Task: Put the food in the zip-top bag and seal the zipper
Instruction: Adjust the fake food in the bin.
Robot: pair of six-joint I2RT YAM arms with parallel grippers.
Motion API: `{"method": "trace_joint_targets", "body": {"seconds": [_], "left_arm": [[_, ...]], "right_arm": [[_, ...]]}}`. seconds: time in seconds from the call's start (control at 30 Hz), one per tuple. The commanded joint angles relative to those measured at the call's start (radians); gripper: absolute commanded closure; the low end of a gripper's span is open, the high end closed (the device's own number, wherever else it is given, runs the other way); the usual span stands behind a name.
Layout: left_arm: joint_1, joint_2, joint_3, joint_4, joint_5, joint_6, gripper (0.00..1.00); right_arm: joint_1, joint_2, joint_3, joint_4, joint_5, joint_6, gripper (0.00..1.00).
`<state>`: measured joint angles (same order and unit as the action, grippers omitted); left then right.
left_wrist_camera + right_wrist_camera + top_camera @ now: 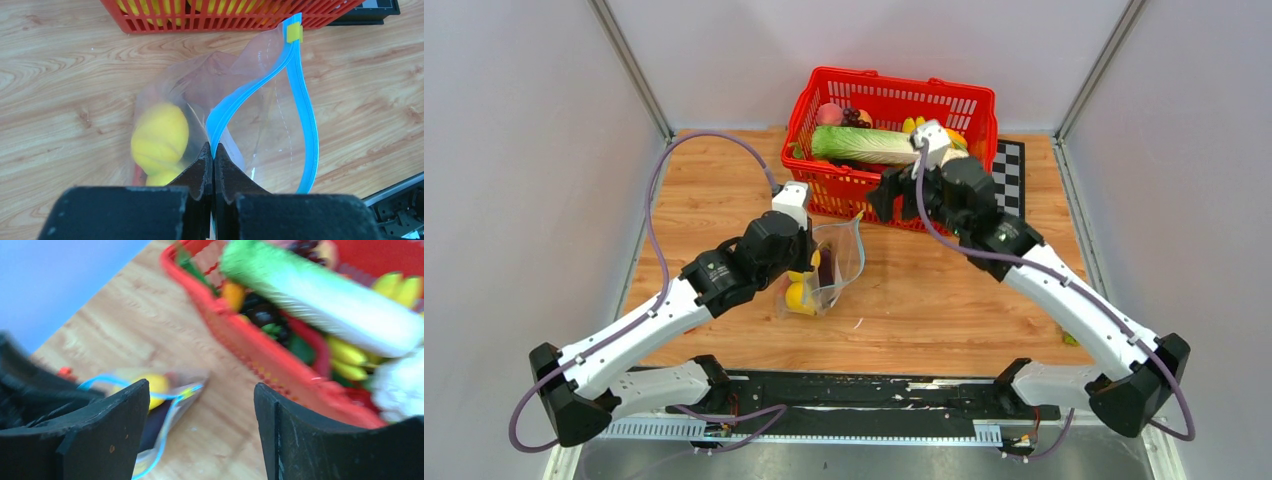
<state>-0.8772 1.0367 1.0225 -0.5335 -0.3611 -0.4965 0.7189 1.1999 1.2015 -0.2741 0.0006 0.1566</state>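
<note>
Your left gripper pinches the zipper of the open zip-top bag. Yellow fruits lie inside, left of its fingers. Your right gripper gapes wide and empty. Bananas wait in the red basket beyond its fingertips. Sealing is not yet done.

Pale wood-grain surface, matt. Clear zip-top bag: thin, glossy, crinkled film; zipper smooth blue plastic. Red basket: glossy plastic lattice.

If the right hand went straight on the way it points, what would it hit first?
The open right hand would probably meet the wall on the left first, passing high over the bare wooden table; depth is unclear.
</note>
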Motion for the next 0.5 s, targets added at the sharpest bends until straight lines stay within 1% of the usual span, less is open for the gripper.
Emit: {"method": "trace_joint_targets", "body": {"seconds": [0.0, 0.1, 0.13, 0.2, 0.27, 0.33, 0.43, 0.47], "left_arm": [[-0.002, -0.035, -0.005, 0.035, -0.023, -0.008, 1.00], [-0.002, -0.039, -0.003, 0.028, -0.023, -0.006, 1.00], [-0.002, -0.040, -0.003, 0.027, -0.020, -0.006, 1.00], [-0.002, -0.043, -0.003, 0.023, -0.018, -0.004, 1.00], [-0.002, -0.042, 0.000, 0.020, -0.015, -0.001, 1.00], [-0.002, -0.041, 0.004, 0.018, -0.012, 0.001, 1.00], [-0.002, -0.040, 0.011, 0.006, -0.015, 0.003, 1.00], [-0.002, -0.039, 0.011, 0.006, -0.017, 0.001, 1.00]], "right_arm": [[-0.149, 0.120, 0.183, -0.168, 0.080, -0.050, 0.25], [-0.235, 0.245, 0.312, -0.244, -0.013, -0.111, 0.24], [-0.247, 0.283, 0.347, -0.249, -0.023, -0.143, 0.23], [-0.271, 0.349, 0.391, -0.219, -0.070, -0.246, 0.16], [-0.292, 0.435, 0.465, -0.217, -0.103, -0.320, 0.14], [-0.314, 0.545, 0.606, -0.305, -0.150, -0.366, 0.11], [-0.332, 0.726, 0.859, -0.491, -0.224, -0.421, 0.15], [-0.334, 0.801, 0.938, -0.558, -0.260, -0.440, 0.19]]}}
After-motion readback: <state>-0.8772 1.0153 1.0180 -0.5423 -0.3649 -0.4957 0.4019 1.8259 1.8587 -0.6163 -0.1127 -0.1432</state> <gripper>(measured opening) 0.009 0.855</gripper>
